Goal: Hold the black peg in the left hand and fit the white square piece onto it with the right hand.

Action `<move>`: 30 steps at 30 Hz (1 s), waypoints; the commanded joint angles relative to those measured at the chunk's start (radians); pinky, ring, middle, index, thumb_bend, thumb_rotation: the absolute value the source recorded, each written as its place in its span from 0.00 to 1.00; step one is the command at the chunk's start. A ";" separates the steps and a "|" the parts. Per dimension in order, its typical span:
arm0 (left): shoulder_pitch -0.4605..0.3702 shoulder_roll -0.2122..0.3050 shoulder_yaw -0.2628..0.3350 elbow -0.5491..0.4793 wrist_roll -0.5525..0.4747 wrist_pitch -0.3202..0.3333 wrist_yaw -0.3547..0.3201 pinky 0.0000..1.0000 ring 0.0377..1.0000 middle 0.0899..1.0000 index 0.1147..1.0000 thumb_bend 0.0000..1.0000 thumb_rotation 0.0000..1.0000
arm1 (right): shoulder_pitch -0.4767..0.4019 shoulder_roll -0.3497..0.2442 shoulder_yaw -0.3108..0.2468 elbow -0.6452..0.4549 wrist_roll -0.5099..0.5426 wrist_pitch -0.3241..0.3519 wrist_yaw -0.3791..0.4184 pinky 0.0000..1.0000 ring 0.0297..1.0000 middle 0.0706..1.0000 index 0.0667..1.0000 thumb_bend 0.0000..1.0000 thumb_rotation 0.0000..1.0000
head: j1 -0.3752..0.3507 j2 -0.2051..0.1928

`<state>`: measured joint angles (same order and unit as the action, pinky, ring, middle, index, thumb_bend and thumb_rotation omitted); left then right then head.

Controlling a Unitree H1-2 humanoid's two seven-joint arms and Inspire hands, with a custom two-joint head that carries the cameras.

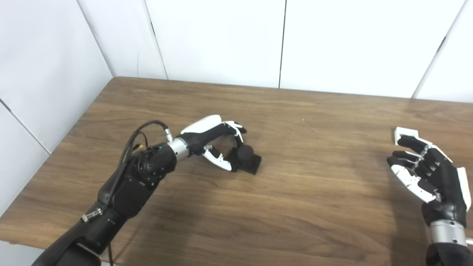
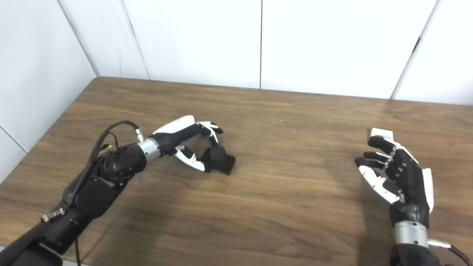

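The left hand point(image 1: 218, 142) is curling around the black peg point(image 1: 247, 158) to grab it (not clamped yet); the right hand point(image 1: 425, 171), fingers apart, is reaching for the white square piece point(image 1: 404, 133).

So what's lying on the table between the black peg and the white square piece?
Nothing: between the black peg and the white square piece there is only bare table, in both eye views.
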<state>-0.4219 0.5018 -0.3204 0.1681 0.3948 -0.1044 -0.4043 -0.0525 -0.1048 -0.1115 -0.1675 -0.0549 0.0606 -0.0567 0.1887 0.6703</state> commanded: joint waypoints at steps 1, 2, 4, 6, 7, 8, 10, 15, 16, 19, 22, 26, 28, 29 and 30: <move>-0.031 -0.016 -0.022 -0.037 0.001 -0.022 -0.029 0.88 0.95 0.87 0.43 0.51 0.09 | -0.023 0.003 -0.001 -0.020 -0.001 -0.055 -0.008 0.57 0.62 0.70 0.65 0.48 0.14 | -0.012 0.002; -0.031 -0.021 -0.027 -0.039 0.005 -0.024 -0.031 0.88 0.95 0.87 0.43 0.51 0.09 | -0.024 0.002 -0.001 -0.016 -0.002 -0.061 -0.009 0.57 0.62 0.70 0.65 0.48 0.14 | -0.015 0.003; -0.033 -0.031 -0.042 -0.041 0.014 -0.032 -0.036 0.88 0.95 0.87 0.43 0.51 0.09 | -0.025 0.002 -0.003 -0.008 0.000 -0.074 -0.009 0.56 0.61 0.69 0.65 0.48 0.14 | -0.025 0.005; -0.036 -0.041 -0.059 -0.038 0.025 -0.046 -0.036 0.87 0.95 0.87 0.43 0.51 0.09 | -0.025 0.004 -0.004 -0.009 -0.002 -0.069 -0.011 0.56 0.61 0.69 0.65 0.50 0.17 | -0.033 0.006; -0.037 -0.045 -0.064 -0.036 0.028 -0.051 -0.036 0.87 0.95 0.87 0.43 0.51 0.09 | -0.024 0.005 -0.004 -0.010 -0.004 -0.068 -0.012 0.56 0.61 0.70 0.65 0.50 0.17 | -0.034 0.006; -0.037 -0.053 -0.070 -0.034 0.029 -0.054 -0.037 0.87 0.95 0.87 0.43 0.51 0.09 | -0.024 0.007 -0.004 -0.013 -0.003 -0.064 -0.012 0.56 0.62 0.70 0.65 0.50 0.18 | -0.040 0.007; -0.038 -0.064 -0.080 -0.031 0.033 -0.057 -0.038 0.86 0.95 0.87 0.43 0.51 0.09 | -0.024 0.008 -0.002 -0.017 0.001 -0.063 -0.008 0.57 0.62 0.70 0.65 0.50 0.18 | -0.045 0.008; -0.043 -0.096 -0.115 -0.024 0.063 -0.068 -0.036 0.89 0.94 0.87 0.43 0.51 0.09 | -0.022 0.007 -0.002 -0.021 -0.010 -0.069 -0.013 0.56 0.61 0.69 0.64 0.51 0.21 | -0.058 0.013; -0.044 -0.099 -0.119 -0.024 0.066 -0.066 -0.037 0.90 0.94 0.87 0.43 0.51 0.09 | -0.022 0.008 -0.003 -0.023 -0.006 -0.064 -0.012 0.56 0.61 0.69 0.64 0.50 0.21 | -0.058 0.013; -0.050 -0.110 -0.135 -0.020 0.076 -0.068 -0.039 0.91 0.94 0.87 0.43 0.51 0.09 | -0.020 0.007 -0.003 -0.027 -0.012 -0.062 -0.014 0.56 0.62 0.70 0.64 0.50 0.21 | -0.060 0.014; -0.054 -0.112 -0.146 -0.020 0.080 -0.059 -0.046 0.93 0.95 0.87 0.43 0.51 0.09 | -0.018 0.008 -0.004 -0.031 -0.007 -0.058 -0.013 0.57 0.62 0.70 0.65 0.50 0.21 | -0.071 0.018; -0.056 -0.104 -0.150 -0.025 0.085 -0.056 -0.052 0.93 0.95 0.87 0.43 0.51 0.09 | -0.016 0.012 -0.003 -0.041 -0.021 -0.051 -0.024 0.56 0.62 0.70 0.65 0.51 0.21 | -0.105 0.021; -0.055 -0.096 -0.147 -0.024 0.087 -0.063 -0.052 0.93 0.95 0.87 0.43 0.51 0.09 | -0.015 0.017 -0.003 -0.049 -0.021 -0.039 -0.028 0.57 0.62 0.71 0.66 0.50 0.19 | -0.155 0.020; -0.052 -0.089 -0.143 -0.023 0.085 -0.070 -0.050 0.92 0.95 0.87 0.43 0.51 0.09 | -0.015 0.021 -0.001 -0.050 -0.024 -0.038 -0.031 0.58 0.63 0.71 0.66 0.50 0.19 | -0.207 0.018; -0.050 -0.083 -0.140 -0.022 0.083 -0.076 -0.049 0.92 0.95 0.87 0.43 0.52 0.09 | -0.015 0.025 0.001 -0.050 -0.027 -0.038 -0.033 0.59 0.63 0.71 0.66 0.50 0.18 | -0.219 0.017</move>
<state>-0.4684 0.3960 -0.4490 0.1466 0.4533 -0.1595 -0.4296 -0.0465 -0.0883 -0.1117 -0.1763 -0.0735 0.0382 -0.0777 -0.0290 0.6872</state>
